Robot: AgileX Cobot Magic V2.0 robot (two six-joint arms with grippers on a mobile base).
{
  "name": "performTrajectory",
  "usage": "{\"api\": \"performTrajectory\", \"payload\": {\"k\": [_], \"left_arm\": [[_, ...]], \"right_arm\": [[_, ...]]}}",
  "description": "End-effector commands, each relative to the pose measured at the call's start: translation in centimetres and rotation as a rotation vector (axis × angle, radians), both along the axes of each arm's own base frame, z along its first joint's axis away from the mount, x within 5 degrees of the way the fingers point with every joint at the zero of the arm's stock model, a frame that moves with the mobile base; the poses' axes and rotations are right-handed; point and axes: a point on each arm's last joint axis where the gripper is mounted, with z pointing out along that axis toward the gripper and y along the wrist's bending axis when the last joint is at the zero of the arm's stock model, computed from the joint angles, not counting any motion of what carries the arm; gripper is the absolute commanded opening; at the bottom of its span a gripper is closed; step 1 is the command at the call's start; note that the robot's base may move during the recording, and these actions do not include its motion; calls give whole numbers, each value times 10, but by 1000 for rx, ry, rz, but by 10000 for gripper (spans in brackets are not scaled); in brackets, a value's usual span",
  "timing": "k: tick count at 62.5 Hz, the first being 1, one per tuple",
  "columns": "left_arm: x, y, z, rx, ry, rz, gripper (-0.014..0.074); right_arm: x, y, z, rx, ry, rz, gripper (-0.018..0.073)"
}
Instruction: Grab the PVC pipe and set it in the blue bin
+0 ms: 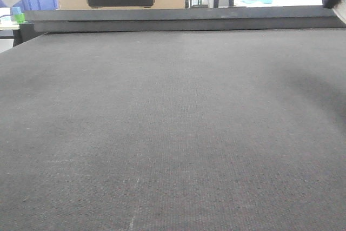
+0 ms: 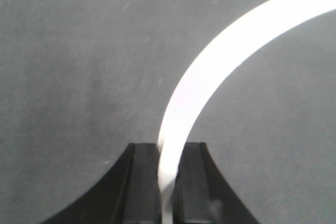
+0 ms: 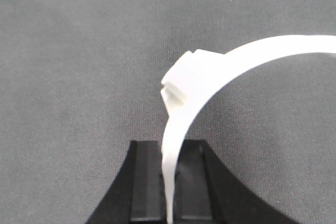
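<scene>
Left wrist-mounted view: left hand pinches a smooth white curved band; right hand likewise.

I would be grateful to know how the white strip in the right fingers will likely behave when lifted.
The white strip bows in a thin arc out of the right fingers, so it is probably springy, not rigid. Being so thin, it is likely light. Held by a narrow pinch, it may well swing or slip.
</scene>
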Motion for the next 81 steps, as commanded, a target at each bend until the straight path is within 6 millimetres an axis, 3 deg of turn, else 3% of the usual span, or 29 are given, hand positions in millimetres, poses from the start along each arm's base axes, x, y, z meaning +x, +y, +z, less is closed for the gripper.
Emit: {"api": "performTrajectory", "payload": {"k": [1,19,27,39,65,81], "left_arm": [[-9,-4,-4,-24,-49,-5,-111],[-47,2,-39,-46,-158,23,-111],[-67,5,-40,-54,-257,34,-111],[-101,11,-36,-64,-400,44,-111],[-178,21,21,25,-715,4,-111],[-215,25,41,9,-850,11,-111]], "right_arm": [[-15,-5,7,-3,-131,-11,-160],[-72,-16,13,-76,-349,6,-160],[-92,-18,17,-64,-460,-1,-160],[-121,-22,9,-53,-553,-6,-160],[-175,-28,52,-20,-830,-23,-160],[-198,-31,65,-7,-930,-29,-160]]}}
